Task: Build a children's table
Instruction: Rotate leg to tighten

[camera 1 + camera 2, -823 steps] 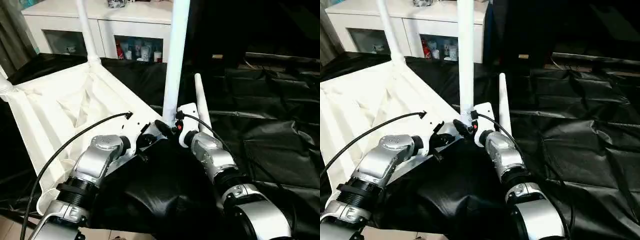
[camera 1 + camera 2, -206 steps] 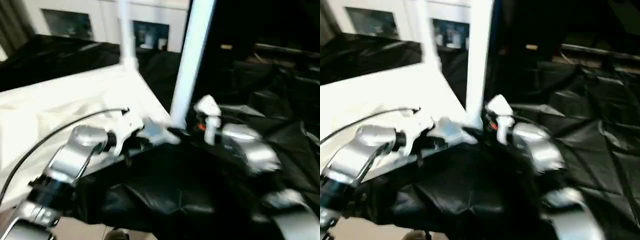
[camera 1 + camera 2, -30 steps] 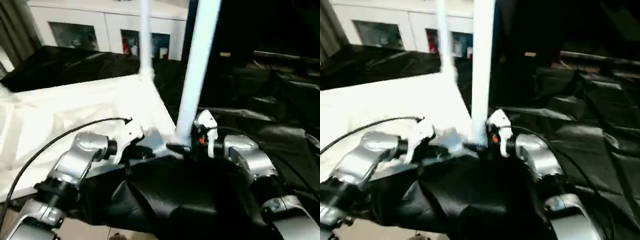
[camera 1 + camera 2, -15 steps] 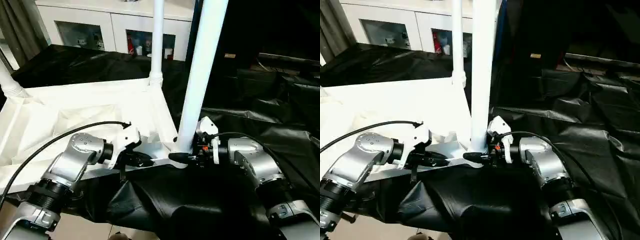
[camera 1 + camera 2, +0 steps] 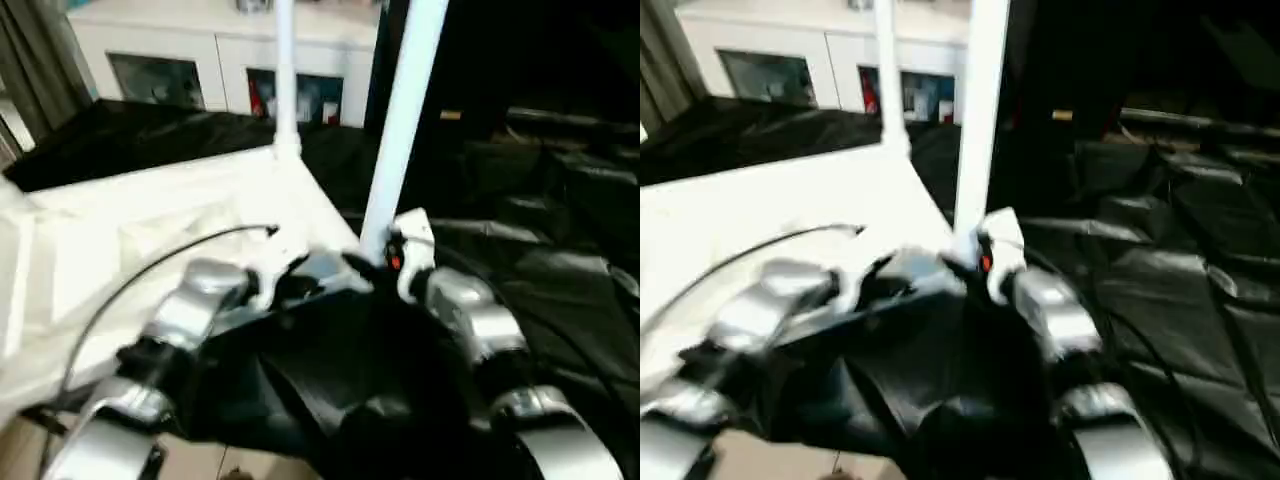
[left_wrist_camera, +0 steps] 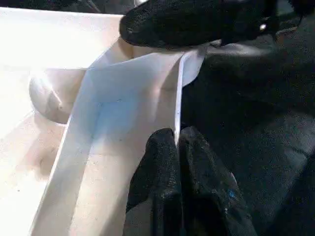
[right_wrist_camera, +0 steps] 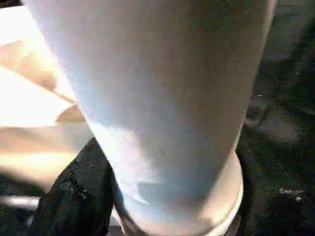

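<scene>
Lying upside down on the black-draped tabletop (image 5: 560, 280), the children's table (image 5: 150, 230) fills the left half of the head views with two legs visibly standing: a far leg (image 5: 284, 70) at upper centre and a near leg (image 5: 400, 120) at the closest corner. The left pincer (image 6: 176, 142) is pinched shut on the rim (image 6: 179, 83), while the right pincer (image 5: 372, 264) sits partly open around the near leg's base (image 7: 172, 147). Remaining legs cannot be judged.

The children's table (image 5: 130, 230) looks smooth white plastic, the table cover (image 5: 560, 290) glossy crinkled black sheeting, the forearms (image 5: 470, 320) brushed silver metal.
</scene>
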Robot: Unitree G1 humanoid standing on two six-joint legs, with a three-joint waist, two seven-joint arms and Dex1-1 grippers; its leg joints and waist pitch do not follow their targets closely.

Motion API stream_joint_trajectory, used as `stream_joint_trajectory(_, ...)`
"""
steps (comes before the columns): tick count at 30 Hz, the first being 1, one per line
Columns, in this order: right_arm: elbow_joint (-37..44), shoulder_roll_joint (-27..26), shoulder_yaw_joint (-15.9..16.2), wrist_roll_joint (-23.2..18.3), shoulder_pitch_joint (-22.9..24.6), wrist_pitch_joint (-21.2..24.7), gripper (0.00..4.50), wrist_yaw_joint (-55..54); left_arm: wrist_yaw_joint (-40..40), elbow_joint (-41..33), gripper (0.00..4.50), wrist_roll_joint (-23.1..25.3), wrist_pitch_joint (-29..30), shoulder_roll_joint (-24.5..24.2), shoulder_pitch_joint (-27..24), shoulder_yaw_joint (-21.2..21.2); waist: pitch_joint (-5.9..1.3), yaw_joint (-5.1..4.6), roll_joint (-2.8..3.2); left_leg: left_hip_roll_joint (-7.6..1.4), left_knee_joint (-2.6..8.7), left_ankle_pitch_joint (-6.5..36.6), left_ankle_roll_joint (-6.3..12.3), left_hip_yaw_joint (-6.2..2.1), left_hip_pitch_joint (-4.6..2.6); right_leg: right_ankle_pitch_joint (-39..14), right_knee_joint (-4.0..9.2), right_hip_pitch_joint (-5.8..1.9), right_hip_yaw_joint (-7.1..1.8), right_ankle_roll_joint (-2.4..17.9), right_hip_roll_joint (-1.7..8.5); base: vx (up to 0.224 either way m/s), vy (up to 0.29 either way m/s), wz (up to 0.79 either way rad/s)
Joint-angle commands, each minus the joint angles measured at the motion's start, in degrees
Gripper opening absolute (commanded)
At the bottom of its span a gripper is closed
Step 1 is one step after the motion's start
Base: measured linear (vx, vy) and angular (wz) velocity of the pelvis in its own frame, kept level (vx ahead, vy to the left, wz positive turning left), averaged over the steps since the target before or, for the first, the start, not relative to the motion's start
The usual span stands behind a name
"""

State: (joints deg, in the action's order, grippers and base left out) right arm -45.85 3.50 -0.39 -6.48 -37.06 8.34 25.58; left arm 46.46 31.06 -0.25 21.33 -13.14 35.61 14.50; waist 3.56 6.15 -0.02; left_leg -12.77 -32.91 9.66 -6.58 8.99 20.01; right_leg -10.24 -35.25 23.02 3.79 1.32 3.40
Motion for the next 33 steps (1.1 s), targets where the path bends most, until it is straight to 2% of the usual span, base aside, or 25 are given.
stream_joint_trajectory(1,-2.7,-4.6,3.6,-0.3,0.8,1.3,3.36,2.6,-5.9,0.5,0.00,-0.4,-0.7,2.3,2.9,-2.1,-4.03,-0.05,-0.08,0.21,3.50,11.8,0.01,0.60,0.17,-15.8,4.67,-3.06,-2.44,9.2,3.95,0.000,0.000,0.00)
stream_joint_trajectory(6,-2.7,-4.5,3.6,-0.2,-0.4,0.4,3.68,6.3,-2.1,0.3,0.00,-0.5,-3.7,2.1,2.5,-0.8,-4.10,-0.08,0.31,0.20,3.47,11.8,0.79,0.64,0.23,-14.4,4.66,-3.05,-2.41,9.3,3.87,0.000,0.000,0.00)
stream_joint_trajectory(9,-0.5,-2.0,5.2,-0.3,0.4,0.0,3.68,13.0,2.6,-1.7,0.00,-1.1,-4.9,0.2,0.9,0.4,-4.11,-0.06,0.28,0.16,3.49,12.0,1.34,0.61,0.31,-14.3,4.64,-3.18,-2.39,9.4,3.86,0.000,0.000,0.00)
stream_joint_trajectory(10,0.0,-1.3,5.7,-0.4,0.7,-0.3,3.68,14.8,4.0,-2.3,0.00,-1.2,-5.8,-0.3,0.4,0.7,-4.09,-0.05,0.56,0.14,3.48,12.0,1.31,0.60,0.27,-13.9,4.60,-3.09,-2.42,9.6,3.89,0.000,0.000,0.00)
stream_joint_trajectory(11,2.7,1.5,6.7,-1.1,2.0,-0.1,3.68,20.8,8.1,-4.6,0.00,-1.3,-5.8,-2.9,-1.4,1.9,-4.10,-0.09,0.56,0.12,3.50,11.8,1.34,0.59,0.37,-13.3,4.57,-3.22,-2.42,9.8,3.89,0.000,0.000,0.00)
stream_joint_trajectory(12,3.7,2.8,7.1,-1.4,2.4,-0.2,3.68,23.3,9.7,-5.3,0.00,-1.3,-6.2,-3.9,-2.0,2.4,-4.27,0.11,0.48,-0.08,3.46,11.3,1.91,0.47,0.46,-11.2,4.32,-3.54,-2.38,10.0,3.88,0.000,0.000,0.00)
stream_joint_trajectory(15,6.0,6.0,8.1,-1.7,3.4,-0.3,3.68,28.3,12.8,-6.7,0.00,-2.1,-6.3,-6.1,-3.2,2.5,-4.32,0.04,0.60,-0.11,3.28,9.7,2.61,0.67,0.42,-6.9,3.82,-3.42,-2.28,11.9,3.58,0.000,0.000,0.00)
stream_joint_trajectory(18,7.9,9.4,8.6,-1.9,4.1,-0.6,3.68,33.9,16.9,-8.5,0.00,-3.2,-6.7,-8.9,-4.5,2.4,-4.22,0.08,0.42,-0.10,3.29,10.4,2.68,0.81,0.40,-7.8,3.91,-3.38,-2.28,12.5,3.62,0.000,0.000,0.00)
stream_joint_trajectory(21,9.5,11.8,8.6,-2.1,4.4,-0.8,3.68,38.0,20.3,-10.5,0.00,-4.1,-6.3,-11.5,-5.7,2.2,-4.09,0.35,0.46,-0.22,3.42,11.8,2.43,0.76,0.19,-11.1,4.20,-3.29,-2.26,12.0,3.71,0.000,0.000,0.00)
stream_joint_trajectory(27,9.9,12.7,8.8,-2.4,3.9,-1.0,3.68,40.1,23.3,-12.8,0.00,-5.2,-6.1,-13.6,-7.2,1.9,-4.15,0.54,0.64,-0.28,3.46,12.1,1.96,0.77,0.00,-11.3,4.13,-3.02,-2.29,12.1,3.66,0.000,0.000,0.00)
stream_joint_trajectory(31,9.4,12.5,9.8,-1.7,4.0,-1.3,3.32,40.8,22.6,-12.3,0.00,-4.9,-6.2,-13.3,-7.1,1.9,-4.26,0.55,0.27,-0.18,3.43,11.4,1.90,0.80,0.14,-10.7,4.07,-3.18,-2.28,12.1,3.67,0.000,0.000,0.00)
stream_joint_trajectory(33,9.4,12.3,10.1,-1.6,4.1,-1.1,2.98,41.0,22.2,-12.1,0.00,-4.8,-6.2,-13.1,-7.0,1.7,-4.27,0.58,0.30,-0.17,3.41,11.0,1.91,0.80,0.15,-10.8,4.05,-3.19,-2.32,11.9,3.72,0.000,0.000,0.00)
